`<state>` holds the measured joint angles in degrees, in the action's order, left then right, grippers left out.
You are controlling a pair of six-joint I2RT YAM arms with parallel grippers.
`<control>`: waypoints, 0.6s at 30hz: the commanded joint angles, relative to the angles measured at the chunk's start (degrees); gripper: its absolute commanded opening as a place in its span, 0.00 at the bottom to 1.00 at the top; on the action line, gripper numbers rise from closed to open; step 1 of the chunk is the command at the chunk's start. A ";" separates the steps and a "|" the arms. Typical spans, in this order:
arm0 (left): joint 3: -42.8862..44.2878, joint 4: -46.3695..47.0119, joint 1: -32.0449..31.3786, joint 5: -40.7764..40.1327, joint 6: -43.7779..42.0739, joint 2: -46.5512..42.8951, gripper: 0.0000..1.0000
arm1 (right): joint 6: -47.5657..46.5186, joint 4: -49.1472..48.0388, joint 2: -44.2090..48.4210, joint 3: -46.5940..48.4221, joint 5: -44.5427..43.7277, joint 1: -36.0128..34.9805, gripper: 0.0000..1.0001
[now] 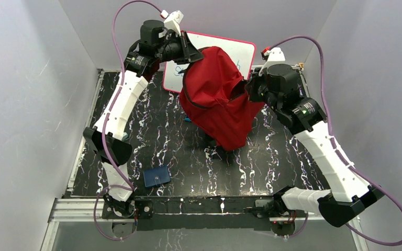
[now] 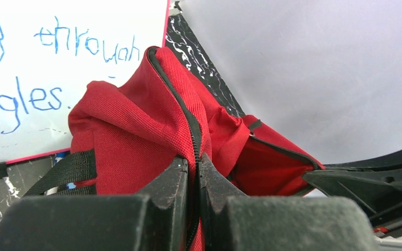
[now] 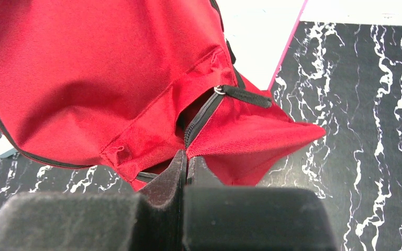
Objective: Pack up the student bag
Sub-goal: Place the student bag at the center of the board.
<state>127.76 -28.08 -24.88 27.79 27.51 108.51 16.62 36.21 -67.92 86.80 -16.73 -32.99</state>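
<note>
The student bag (image 1: 217,102), a red fabric backpack, hangs lifted off the black marbled table between my two grippers. My left gripper (image 1: 191,52) is shut on the bag's top left edge. In the left wrist view my left gripper (image 2: 196,162) pinches the black zipper seam of the student bag (image 2: 136,130). My right gripper (image 1: 248,86) is shut on the bag's right side. In the right wrist view my right gripper (image 3: 187,156) clamps the red fabric where a zipper ends, below a black pull strap (image 3: 246,94). The mouth of the student bag (image 3: 84,78) gapes slightly.
A whiteboard (image 1: 238,49) with a pink rim and blue writing lies at the back under the bag; the whiteboard (image 2: 57,52) also fills the left wrist view's upper left. A dark blue flat case (image 1: 157,176) lies near the front left. A small light blue item (image 1: 187,119) peeks out beside the bag.
</note>
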 commanded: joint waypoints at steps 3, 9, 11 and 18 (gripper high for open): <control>4.29 5.86 0.71 2.14 2.56 -7.68 0.00 | -1.54 -18.48 2.99 10.55 0.68 -0.22 0.00; 7.46 6.18 -0.04 6.45 4.09 -3.71 0.00 | -5.61 -18.65 6.55 10.02 -8.17 -0.27 0.00; 9.22 6.08 -1.90 7.10 4.15 -1.19 0.00 | -7.52 -18.58 8.24 9.73 -12.31 -0.28 0.00; 14.99 6.28 -10.80 5.94 3.56 9.36 0.00 | -13.89 -16.42 13.40 7.86 -24.85 -0.29 0.00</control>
<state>138.15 -27.97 -30.22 30.70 30.50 114.08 8.27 37.82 -61.56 90.52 -29.80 -33.12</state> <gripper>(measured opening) 0.050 0.021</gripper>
